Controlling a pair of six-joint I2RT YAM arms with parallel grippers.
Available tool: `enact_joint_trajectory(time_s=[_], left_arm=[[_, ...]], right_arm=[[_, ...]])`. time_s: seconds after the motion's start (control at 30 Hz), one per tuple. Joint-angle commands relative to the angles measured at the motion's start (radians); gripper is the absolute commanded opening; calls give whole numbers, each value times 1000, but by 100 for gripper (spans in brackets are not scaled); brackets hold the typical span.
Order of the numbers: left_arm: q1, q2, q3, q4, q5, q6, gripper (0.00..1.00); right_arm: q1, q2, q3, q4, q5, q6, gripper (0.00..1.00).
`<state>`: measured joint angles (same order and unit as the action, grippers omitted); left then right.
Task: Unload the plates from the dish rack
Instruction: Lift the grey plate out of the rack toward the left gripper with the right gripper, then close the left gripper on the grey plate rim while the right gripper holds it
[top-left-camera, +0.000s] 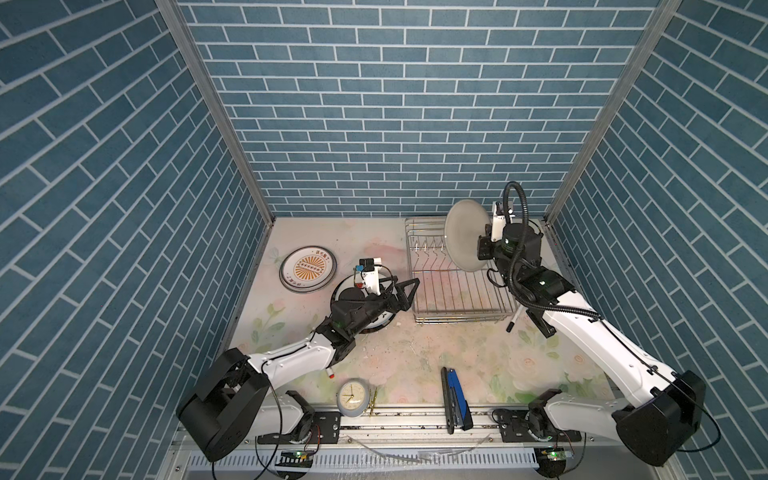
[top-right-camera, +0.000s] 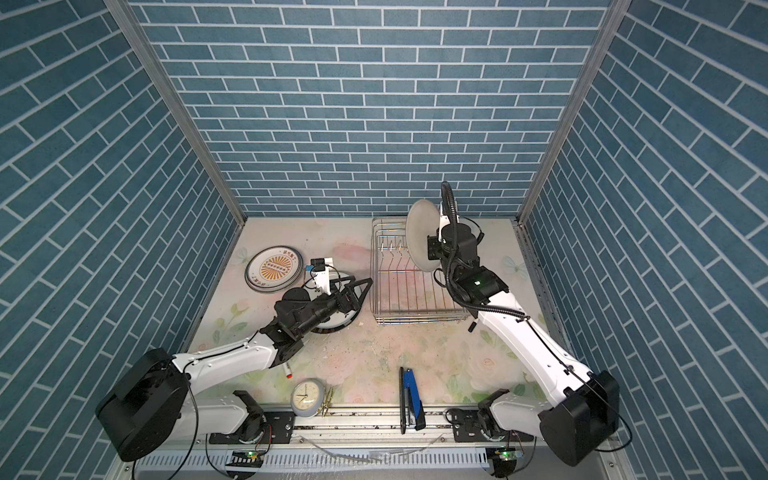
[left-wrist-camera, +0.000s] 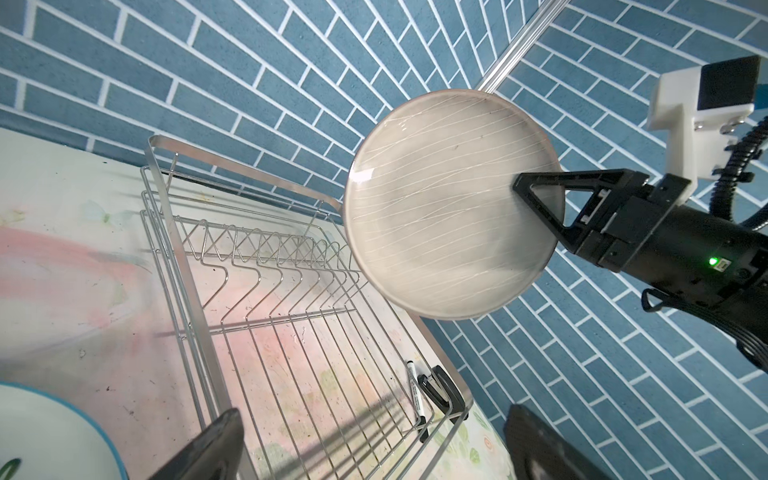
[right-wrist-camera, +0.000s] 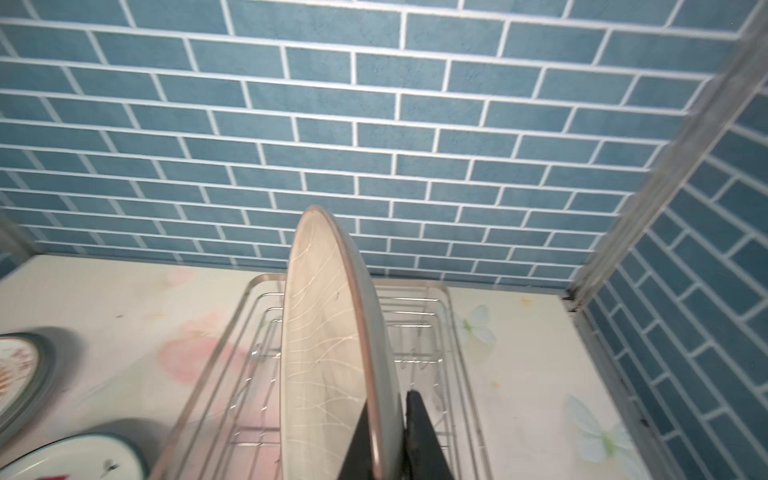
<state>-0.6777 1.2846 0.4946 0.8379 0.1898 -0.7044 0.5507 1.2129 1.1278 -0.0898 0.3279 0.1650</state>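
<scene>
Room: Three walls (top-left-camera: 374, 104) papered in a blue brick pattern with white joints close in the scene at the back and on both sides.
Worktop: A pale worktop (top-left-camera: 415, 353) printed with faded pink flowers and green leaves lies beneath both tools.
Dish rack: A silver wire dish rack (top-left-camera: 461, 318) with a row of upright prongs sits directly below the right tool and just ahead of the left tool's fingertips, apart from them.
Grey plate: The grey plate (top-left-camera: 463, 237), marked with thin pale wavy lines, stands on edge, raised over the prong end of the rack. It reaches out from the right tool toward the back wall.
Sunburst plates: A stack of plates (top-left-camera: 308, 269) topped by an orange sunburst motif lies flat to the left of the left tool, on the side away from the rack.
More plates: Some white plates (right-wrist-camera: 75, 457) with a dark rim lie flat under the left tool's wrist, largely hidden by the arm.
Right tool: The right tool (right-wrist-camera: 386, 415) is clenched on the grey plate's rim, one black finger on each face.
Left tool: The left tool (top-left-camera: 405, 293) is released, its triangular black fingers spread wide and aimed at the rack.
Clock: A small round clock (top-left-camera: 352, 397) with a pale face lies well behind the left tool, near that arm's base.
Stapler: A blue and black stapler (top-left-camera: 455, 399) lies well apart from both tools, between the arm bases.
Marker: A white marker (top-left-camera: 511, 323) with a black cap lies behind the right tool, beside the rack's near corner.
</scene>
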Motion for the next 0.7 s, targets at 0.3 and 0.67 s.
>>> enact_joint_trajectory(time_s=[0.3, 0.67], left_arm=[[38, 41, -47, 182, 141, -118, 100], [48, 47, -92, 308, 160, -254, 63]], right_arm=[[-45, -125, -85, 193, -535, 359, 0], [-49, -33, -101, 289, -722, 487, 0]])
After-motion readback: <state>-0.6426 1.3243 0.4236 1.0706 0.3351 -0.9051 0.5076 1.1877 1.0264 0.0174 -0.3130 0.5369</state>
